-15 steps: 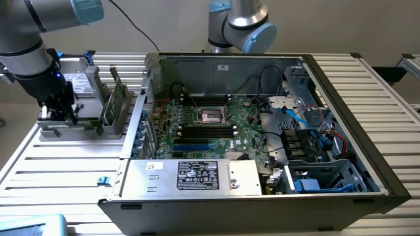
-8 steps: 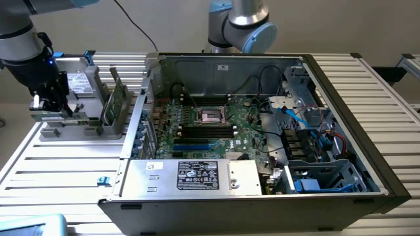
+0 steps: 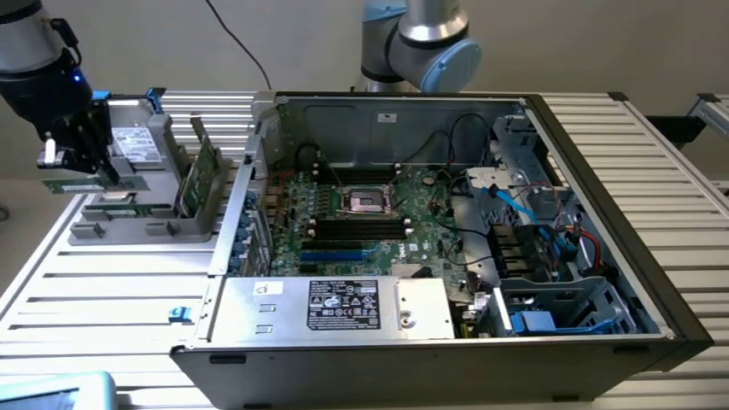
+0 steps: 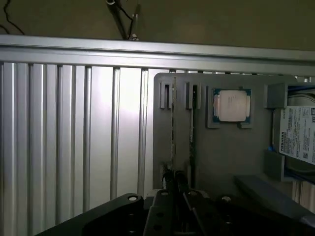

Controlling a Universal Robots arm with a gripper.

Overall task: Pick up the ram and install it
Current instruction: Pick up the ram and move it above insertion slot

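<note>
My gripper (image 3: 82, 169) hangs at the exterior view's far left, over the left end of the grey parts holder (image 3: 137, 229). It is shut on the ram (image 3: 123, 182), a thin green stick held level with its long edge sideways. In the wrist view the ram (image 4: 173, 132) shows edge-on as a thin line running from the closed gripper (image 4: 173, 179) toward a slot in the holder (image 4: 221, 157). Whether the ram's lower edge still sits in the slot, I cannot tell. The open computer case (image 3: 638, 213) lies to the right, with dark memory slots (image 3: 358, 229) on its motherboard.
A second green stick (image 3: 207, 175) stands in the holder, seen edge-on in the wrist view (image 4: 192, 132). A square silver processor (image 4: 232, 105) and a grey drive (image 4: 298, 132) also sit in the holder. A second robot arm's base (image 3: 416, 38) rises behind the case. The ribbed metal table (image 3: 102, 290) surrounds everything.
</note>
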